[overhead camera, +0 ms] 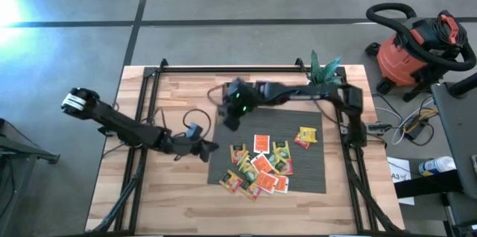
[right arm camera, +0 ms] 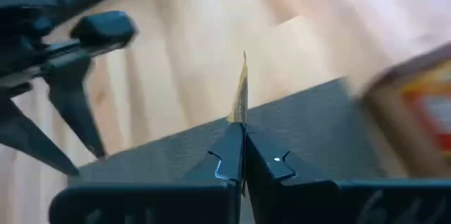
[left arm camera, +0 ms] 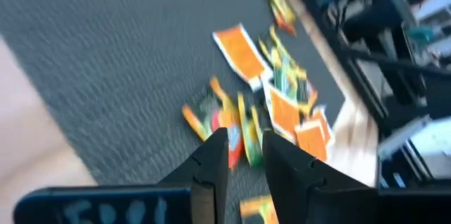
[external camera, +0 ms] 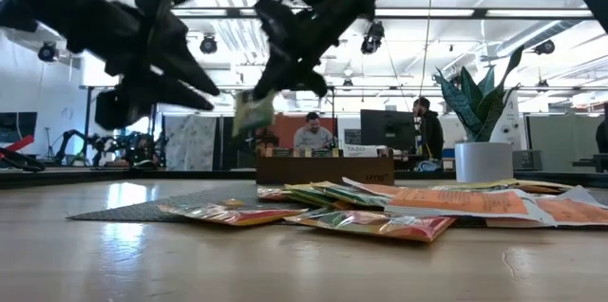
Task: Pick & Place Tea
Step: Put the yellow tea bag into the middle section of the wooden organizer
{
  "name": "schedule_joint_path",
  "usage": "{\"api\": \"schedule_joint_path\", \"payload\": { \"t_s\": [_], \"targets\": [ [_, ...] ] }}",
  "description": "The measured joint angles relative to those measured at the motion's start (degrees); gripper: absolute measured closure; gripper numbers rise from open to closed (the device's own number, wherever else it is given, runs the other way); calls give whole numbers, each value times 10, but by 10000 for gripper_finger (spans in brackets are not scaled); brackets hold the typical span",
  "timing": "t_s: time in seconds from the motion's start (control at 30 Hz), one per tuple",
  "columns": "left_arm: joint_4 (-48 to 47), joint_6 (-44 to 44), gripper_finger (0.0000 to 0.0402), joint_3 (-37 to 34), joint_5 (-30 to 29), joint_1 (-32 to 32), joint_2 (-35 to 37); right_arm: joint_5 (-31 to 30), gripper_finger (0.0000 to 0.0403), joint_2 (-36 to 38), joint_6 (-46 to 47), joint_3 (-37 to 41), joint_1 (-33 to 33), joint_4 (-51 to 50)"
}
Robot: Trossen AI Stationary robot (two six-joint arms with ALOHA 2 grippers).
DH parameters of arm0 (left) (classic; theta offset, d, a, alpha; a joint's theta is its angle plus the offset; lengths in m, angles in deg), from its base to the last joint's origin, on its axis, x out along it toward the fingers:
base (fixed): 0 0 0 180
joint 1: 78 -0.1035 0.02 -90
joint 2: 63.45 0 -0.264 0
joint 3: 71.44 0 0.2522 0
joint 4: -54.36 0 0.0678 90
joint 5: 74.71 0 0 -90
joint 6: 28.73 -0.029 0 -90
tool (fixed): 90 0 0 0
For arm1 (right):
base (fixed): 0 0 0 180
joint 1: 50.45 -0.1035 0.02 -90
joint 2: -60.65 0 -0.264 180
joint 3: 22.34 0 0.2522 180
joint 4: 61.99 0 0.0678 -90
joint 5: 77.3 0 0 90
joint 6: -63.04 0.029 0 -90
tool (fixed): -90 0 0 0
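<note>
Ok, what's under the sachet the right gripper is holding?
The right gripper pinches one sachet edge-on, clear of the table. Below it show the grey mat and bare wood; nothing more is visible.

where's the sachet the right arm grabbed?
Pinched edge-on in the right end effector, the sachet hangs above the mat's far-left corner in the high view, clear of the pile.

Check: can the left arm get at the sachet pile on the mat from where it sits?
Probably yes. The left gripper hangs at the mat's edge, empty, with the sachet pile just beyond and nothing between.

Print on the blurred tea sachets (left arm camera: 243, 55) unreadable; tray (right arm camera: 416, 104) cut off at frame edge.
</note>
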Motion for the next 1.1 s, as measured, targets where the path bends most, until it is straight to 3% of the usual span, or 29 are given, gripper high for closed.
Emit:
{"api": "schedule_joint_path", "payload": {
  "t_s": [0.2, 0.4, 0.7, 1.1],
  "targets": [
    [-64, -4, 317, 0, -75, -1, 78, -24, 394, 47, -34, 0, 90, -28],
    [-93, -9, 317, -1, -108, -1, 119, -32, 394, 31, -108, 0, 150, -76],
    [-92, 1, 317, -1, -123, -1, 122, -30, 394, -20, -187, 2, 171, -100],
    [-94, 6, 317, -1, -155, -1, 122, -29, 394, -23, -204, 22, 189, -100]
  ]
}}
